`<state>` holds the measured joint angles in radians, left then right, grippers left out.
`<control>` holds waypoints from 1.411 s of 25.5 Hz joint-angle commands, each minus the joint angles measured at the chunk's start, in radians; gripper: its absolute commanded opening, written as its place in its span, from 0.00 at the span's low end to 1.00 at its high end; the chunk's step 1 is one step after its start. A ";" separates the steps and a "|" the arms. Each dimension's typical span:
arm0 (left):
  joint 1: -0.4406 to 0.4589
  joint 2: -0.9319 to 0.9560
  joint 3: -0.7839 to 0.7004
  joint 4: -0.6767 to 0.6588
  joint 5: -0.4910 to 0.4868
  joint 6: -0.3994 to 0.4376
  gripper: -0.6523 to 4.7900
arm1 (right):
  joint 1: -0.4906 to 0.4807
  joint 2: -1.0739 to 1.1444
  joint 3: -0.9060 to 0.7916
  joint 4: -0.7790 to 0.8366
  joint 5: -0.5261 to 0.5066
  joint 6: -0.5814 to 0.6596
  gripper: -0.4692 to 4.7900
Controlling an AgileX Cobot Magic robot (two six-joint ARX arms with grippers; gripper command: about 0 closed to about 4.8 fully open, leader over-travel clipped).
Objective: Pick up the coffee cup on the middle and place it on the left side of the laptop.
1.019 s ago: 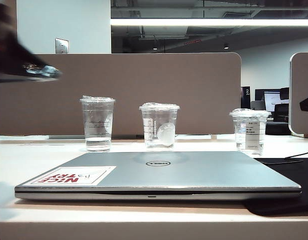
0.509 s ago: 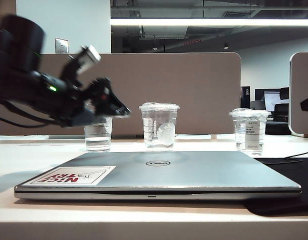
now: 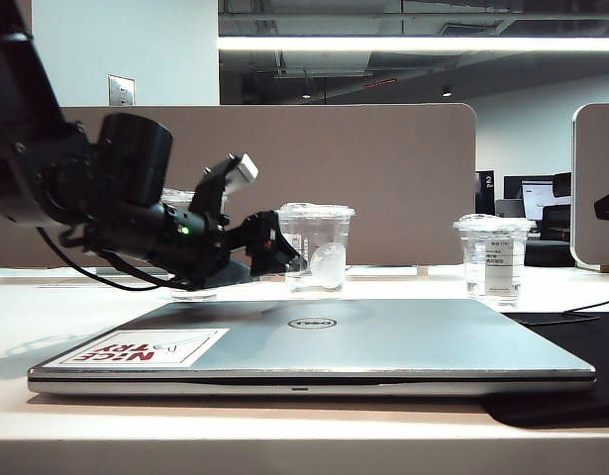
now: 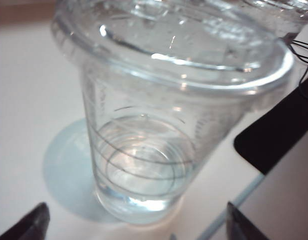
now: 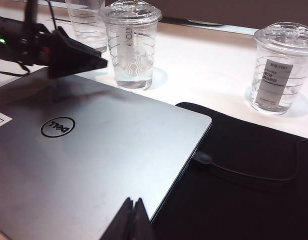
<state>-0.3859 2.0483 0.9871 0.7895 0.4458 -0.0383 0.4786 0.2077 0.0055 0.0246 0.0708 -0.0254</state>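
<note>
The coffee cup (image 3: 315, 249) is seen upright on the desk (image 3: 47, 307), middle of 3 behind the laptop (image 3: 314, 341), directly ahead of the wide-open left pincer (image 3: 279, 252) (the nearer arm), while the right pincer (image 5: 134, 216) is held shut off to the right of the laptop, well apart.

Your exterior camera is sitting low at the desk (image 3: 7, 327) edge, looking level across the laptop (image 3: 314, 341) toward the partition at 12 o'clock. Your left wrist camera is pressing in close on the coffee cup (image 4: 164, 115). Your right wrist camera is looking down from farther back, sharing laptop, coffee cup and the left hand (image 5: 101, 64) with the exterior view.
</note>
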 commanded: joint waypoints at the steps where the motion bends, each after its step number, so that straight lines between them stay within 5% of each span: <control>1: 0.000 0.037 0.046 -0.006 0.000 -0.003 1.00 | 0.002 0.000 -0.004 0.016 0.002 0.003 0.08; 19: -0.001 0.209 0.310 -0.041 0.166 -0.031 1.00 | 0.002 0.003 -0.004 0.016 0.002 0.003 0.08; 36: -0.001 0.222 0.358 -0.069 0.168 -0.021 0.99 | 0.002 0.007 -0.004 0.016 0.002 0.003 0.08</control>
<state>-0.3862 2.2734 1.3380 0.6987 0.6064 -0.0635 0.4789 0.2131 0.0055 0.0246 0.0711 -0.0254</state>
